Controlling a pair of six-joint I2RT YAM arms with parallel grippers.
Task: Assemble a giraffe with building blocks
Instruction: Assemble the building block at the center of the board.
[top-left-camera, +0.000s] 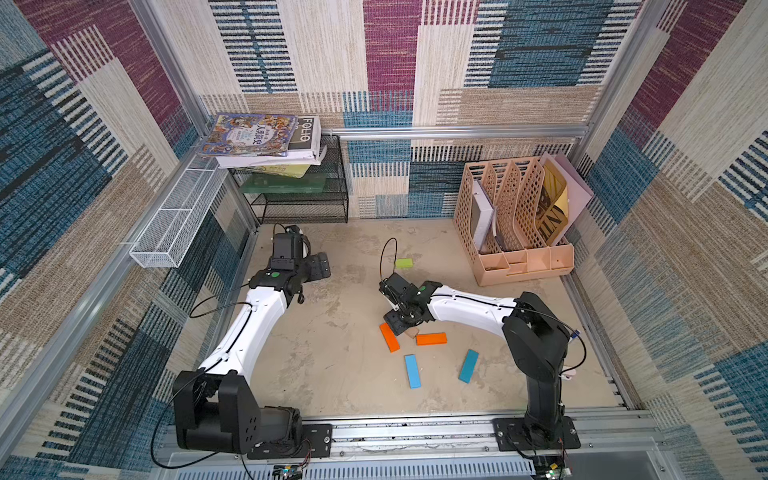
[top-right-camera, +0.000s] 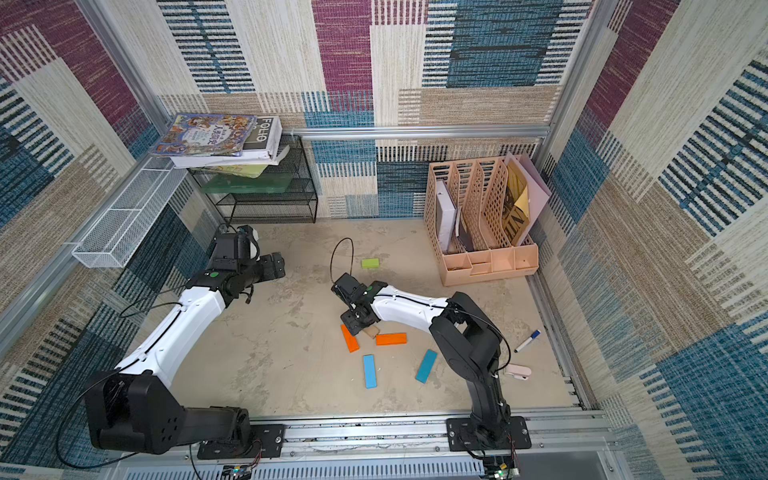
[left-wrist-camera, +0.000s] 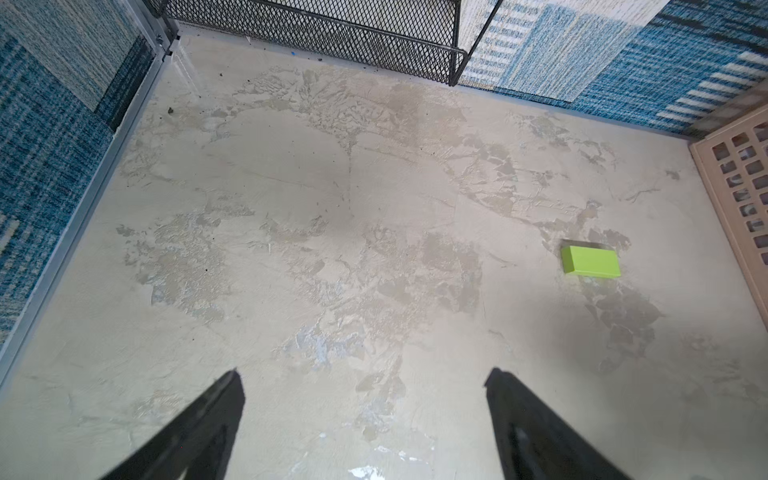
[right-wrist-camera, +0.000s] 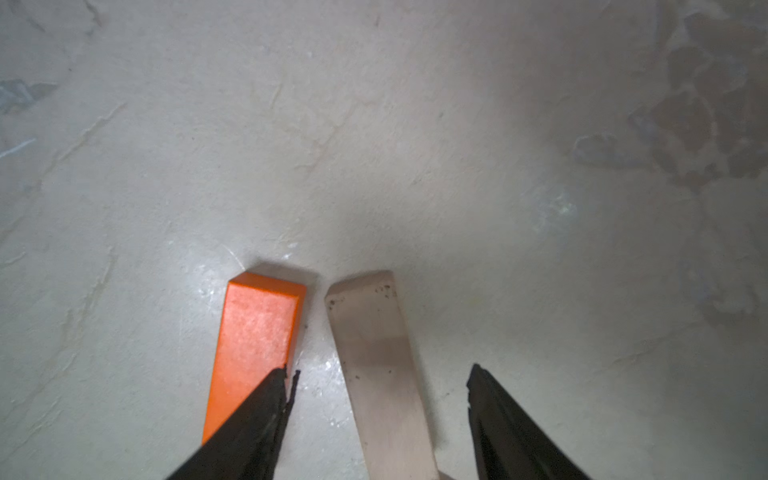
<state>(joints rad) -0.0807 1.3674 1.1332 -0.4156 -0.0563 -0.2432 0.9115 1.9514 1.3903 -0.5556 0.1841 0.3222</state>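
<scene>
The building blocks lie loose on the floor, and no giraffe is in view. In both top views a lime-green block (top-left-camera: 404, 263) (top-right-camera: 370, 263) sits apart at the back. Two orange bars (top-left-camera: 389, 337) (top-left-camera: 431, 338) flank a tan bar (top-left-camera: 412, 332), and two blue bars (top-left-camera: 412, 371) (top-left-camera: 468, 365) lie nearer the front. My right gripper (right-wrist-camera: 380, 370) (top-left-camera: 399, 322) is low over the tan bar (right-wrist-camera: 374, 353), open, with a gap on each side. One of its fingers overlaps an orange bar (right-wrist-camera: 257, 328). My left gripper (left-wrist-camera: 365, 372) (top-left-camera: 320, 266) is open and empty, far left of the green block (left-wrist-camera: 592, 261).
A peach file organizer (top-left-camera: 523, 266) stands at the back right. At the back left are a black mesh rack (top-left-camera: 299, 199) with books on top and a white wire basket (top-left-camera: 174, 224) on the left wall. A marker (top-right-camera: 528, 340) lies by the right arm's base.
</scene>
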